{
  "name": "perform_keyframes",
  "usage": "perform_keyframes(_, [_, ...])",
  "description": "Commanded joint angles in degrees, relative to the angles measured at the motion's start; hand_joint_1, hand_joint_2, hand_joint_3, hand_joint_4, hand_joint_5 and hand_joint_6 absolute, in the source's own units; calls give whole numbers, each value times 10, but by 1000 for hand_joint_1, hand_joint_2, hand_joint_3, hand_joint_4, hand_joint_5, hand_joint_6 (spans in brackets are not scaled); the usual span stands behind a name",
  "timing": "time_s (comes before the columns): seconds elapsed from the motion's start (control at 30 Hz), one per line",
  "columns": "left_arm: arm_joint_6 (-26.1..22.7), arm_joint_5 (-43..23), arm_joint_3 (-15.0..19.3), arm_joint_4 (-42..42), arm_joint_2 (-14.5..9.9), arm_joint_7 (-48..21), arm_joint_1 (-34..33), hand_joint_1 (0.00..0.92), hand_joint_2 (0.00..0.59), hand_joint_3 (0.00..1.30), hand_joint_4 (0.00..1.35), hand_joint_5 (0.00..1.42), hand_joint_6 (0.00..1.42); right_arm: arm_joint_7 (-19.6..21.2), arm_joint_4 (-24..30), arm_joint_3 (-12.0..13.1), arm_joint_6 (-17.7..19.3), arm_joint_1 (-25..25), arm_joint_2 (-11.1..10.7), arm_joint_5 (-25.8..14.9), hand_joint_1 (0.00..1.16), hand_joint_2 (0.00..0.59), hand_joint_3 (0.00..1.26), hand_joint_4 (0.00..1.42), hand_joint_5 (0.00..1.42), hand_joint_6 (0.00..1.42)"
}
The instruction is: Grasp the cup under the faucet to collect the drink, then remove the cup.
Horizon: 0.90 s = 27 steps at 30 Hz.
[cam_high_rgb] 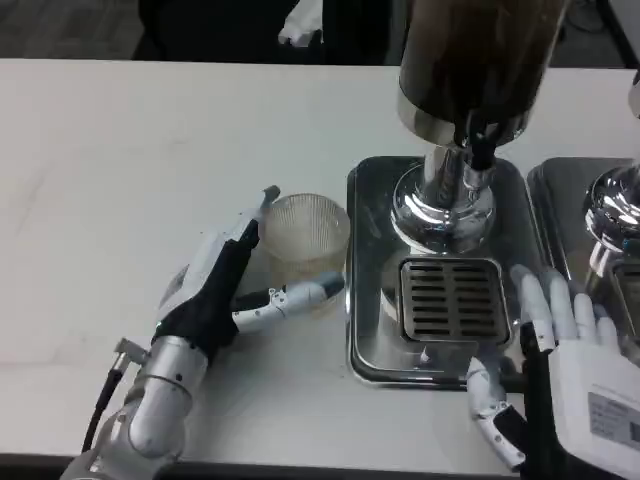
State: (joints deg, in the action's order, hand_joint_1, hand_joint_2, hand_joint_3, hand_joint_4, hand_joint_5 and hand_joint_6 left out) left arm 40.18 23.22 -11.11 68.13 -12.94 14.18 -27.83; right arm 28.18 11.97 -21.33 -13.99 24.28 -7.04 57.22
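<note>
Left hand around the cup beside the drip tray; right hand hovering over the tray's front corner.

The left hand (225, 290) reaches forward, fingers spread around the ribbed clear cup (303, 232); whether they touch it is unclear. The cup stands upright on the white table (120, 150), just left of the steel tray (372, 250), not under the faucet (480, 148). The dispenser (480, 60) is cut off above. The right hand (560, 350), partly cropped, is held open above the tray's edge, fingers apart.
</note>
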Motion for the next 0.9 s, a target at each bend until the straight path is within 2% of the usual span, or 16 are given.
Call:
perform_keyframes(0.03, [0, 3, -9, 15, 12, 7, -10, 412, 42, 0, 0, 0, 0, 9, 17, -6, -7, 12, 5, 12, 219, 554, 64, 0, 0, 0])
perform_keyframes(0.3, [7, -26, 9, 20, 33, 6, -7, 412, 41, 0, 0, 9, 0, 8, 32, -8, -15, 32, 11, 20, 219, 554, 64, 0, 0, 0])
perform_keyframes(0.6, [5, -20, 7, 22, 36, 22, -11, 406, 38, 0, 0, 64, 33, 3, 41, -9, -16, 46, 16, 23, 231, 546, 64, 0, 0, 14])
perform_keyframes(0.77, [-3, -10, -5, 30, 36, 22, -14, 457, 41, 0, 0, 108, 62, 4, 43, -14, -18, 51, 20, 26, 238, 544, 64, 0, 0, 28])
perform_keyframes(0.9, [-11, -9, -9, 36, 36, 10, -26, 557, 51, 0, 0, 166, 139, 6, 44, -14, -19, 53, 21, 27, 238, 536, 64, 0, 0, 41])
